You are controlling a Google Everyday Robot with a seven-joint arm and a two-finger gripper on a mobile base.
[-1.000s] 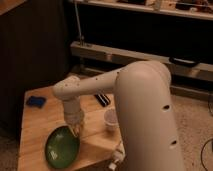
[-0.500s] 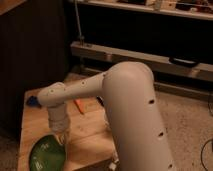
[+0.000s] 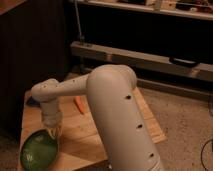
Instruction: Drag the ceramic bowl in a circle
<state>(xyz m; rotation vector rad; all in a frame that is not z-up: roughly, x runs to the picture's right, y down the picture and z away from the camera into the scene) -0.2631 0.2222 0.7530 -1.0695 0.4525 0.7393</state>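
Robot arm drags green bowl toward front-left corner of wooden table

The gripper [image 3: 55, 131] hangs down at a slant from the white arm [image 3: 112, 100] and meets the far right rim of the green bowl [image 3: 39, 151], so the bowl lies just below and to the left of it in the camera view, at the table's [image 3: 145, 125] near-left corner and close to the edge; whether the fingers are clenched on the rim or merely pressed against it cannot be told. The round bowl has no long axis, so any sweep turns on that rim contact alone. Against the view half a second earlier, arm and bowl have moved a little farther toward the corner. An orange object [image 3: 79, 103] and a blue item [image 3: 32, 101] lie behind the arm
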